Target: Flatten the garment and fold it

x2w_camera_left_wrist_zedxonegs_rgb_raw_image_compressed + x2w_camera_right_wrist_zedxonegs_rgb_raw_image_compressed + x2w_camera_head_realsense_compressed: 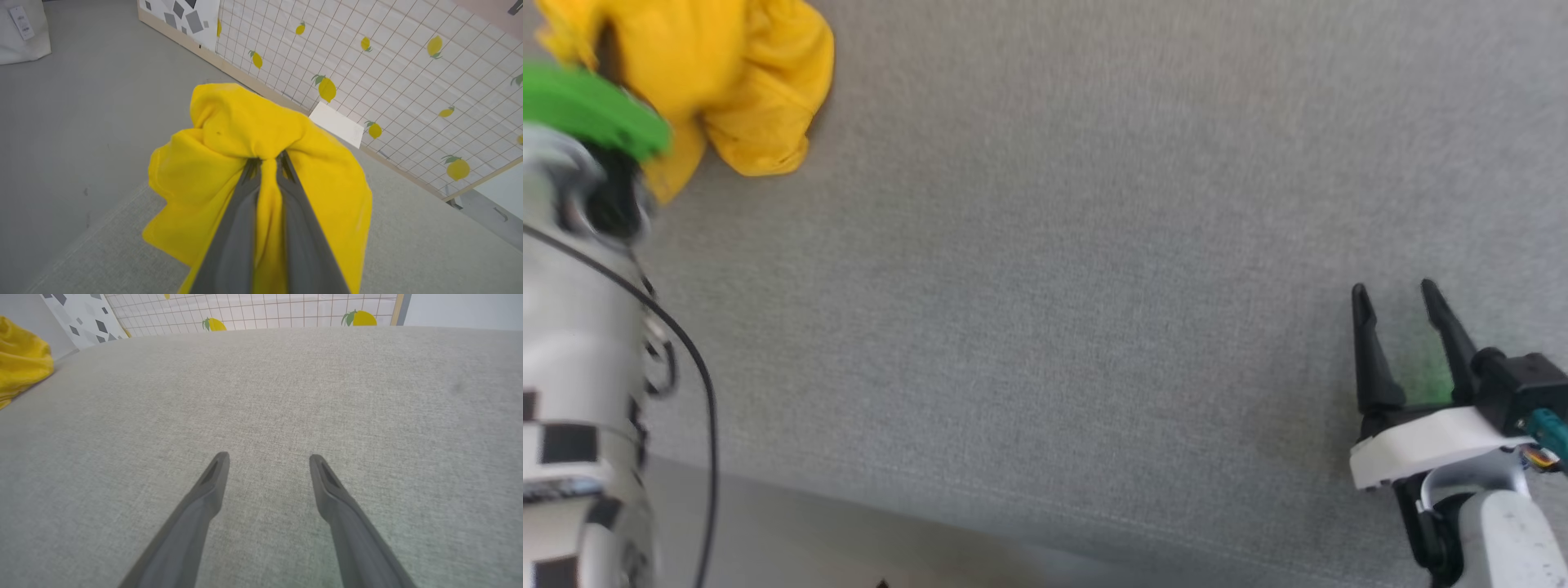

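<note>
Left gripper (pixel 267 160): jaws nearly together, pinching a fold of the garment (pixel 229 130). The yellow cloth is bunched into a knot right at the fingertips and drapes down on both sides of the fingers; only plain yellow shows, no print visible. Whether the bundle is lifted clear of the grey fabric surface (pixel 408 245) cannot be told. Beyond the fingertips: lemon-print grid backdrop (pixel 388 77), with a white card (pixel 337 124) at its base. Right gripper (pixel 1395 290): jaws spread wide, nothing between them, fingers low over bare grey fabric. The garment is well apart from it, far off to its left. Head view: left forearm (pixel 580 343) reaches to the yellow bundle.
</note>
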Tool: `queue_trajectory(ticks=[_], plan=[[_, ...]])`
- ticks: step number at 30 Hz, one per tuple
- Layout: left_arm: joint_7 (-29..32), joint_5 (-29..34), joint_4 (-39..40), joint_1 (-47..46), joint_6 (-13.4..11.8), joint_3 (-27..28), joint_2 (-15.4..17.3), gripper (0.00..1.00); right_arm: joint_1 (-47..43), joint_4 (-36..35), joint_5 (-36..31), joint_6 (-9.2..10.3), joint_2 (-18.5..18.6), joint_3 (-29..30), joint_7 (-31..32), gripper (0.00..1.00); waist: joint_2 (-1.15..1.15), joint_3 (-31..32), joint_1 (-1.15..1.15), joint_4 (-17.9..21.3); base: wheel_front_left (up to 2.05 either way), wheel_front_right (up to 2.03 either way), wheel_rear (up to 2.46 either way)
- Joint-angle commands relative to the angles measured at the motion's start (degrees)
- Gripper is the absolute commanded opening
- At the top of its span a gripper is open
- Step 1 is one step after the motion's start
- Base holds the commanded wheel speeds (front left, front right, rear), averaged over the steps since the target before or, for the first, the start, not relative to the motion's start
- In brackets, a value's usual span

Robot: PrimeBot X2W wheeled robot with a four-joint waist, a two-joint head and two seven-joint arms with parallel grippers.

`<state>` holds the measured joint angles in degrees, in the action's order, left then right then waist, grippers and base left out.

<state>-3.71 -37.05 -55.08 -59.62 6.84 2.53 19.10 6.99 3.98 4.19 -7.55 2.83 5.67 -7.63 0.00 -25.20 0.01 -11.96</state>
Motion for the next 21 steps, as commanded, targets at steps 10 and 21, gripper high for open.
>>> queue_trajectory(ticks=[10,21], plan=[[2.63,0.42,12.07,-12.11,0.62,-5.7,2.1,0.0,-1.1,8.34,5.29,0.06,0.05,-1.53,-5.21,1.0,0.0,14.29,-0.01,7.17,0.0,0.0,0.0],[9.36,-7.13,24.37,-11.66,0.64,-10.93,-5.82,0.0,-3.0,11.98,6.28,0.06,0.05,0.69,-7.04,1.0,0.0,18.04,-0.01,14.77,0.0,0.0,0.0]])
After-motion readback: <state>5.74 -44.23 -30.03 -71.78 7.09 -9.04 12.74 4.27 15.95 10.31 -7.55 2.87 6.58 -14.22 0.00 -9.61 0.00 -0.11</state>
